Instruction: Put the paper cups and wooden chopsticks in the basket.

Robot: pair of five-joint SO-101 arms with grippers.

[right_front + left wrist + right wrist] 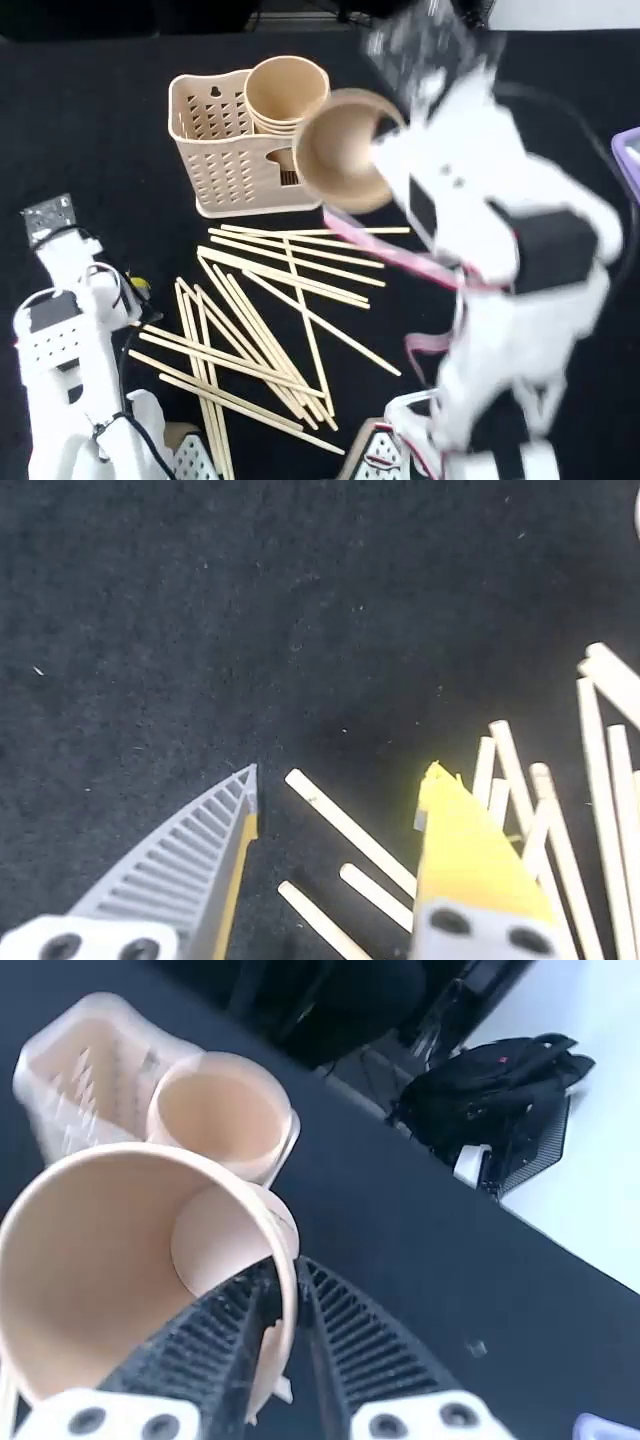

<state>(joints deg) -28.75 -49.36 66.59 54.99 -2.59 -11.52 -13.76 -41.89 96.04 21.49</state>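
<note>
High view: the right gripper [390, 152] held a paper cup [345, 150] by its rim, tipped on its side, just beside the basket [215, 160] near the worktop's [100, 120] far edge. Stacked cups [285, 92] stood in the basket. Loose wooden chopsticks [260, 320] lay scattered from the middle to the near edge.

Left wrist view: the left gripper [343, 775] hung part open over some chopstick ends, holding nothing.

Right wrist view: one finger [360, 1330] sat outside the paper cup [110, 1260] and the other inside, pinching its wall.
</note>
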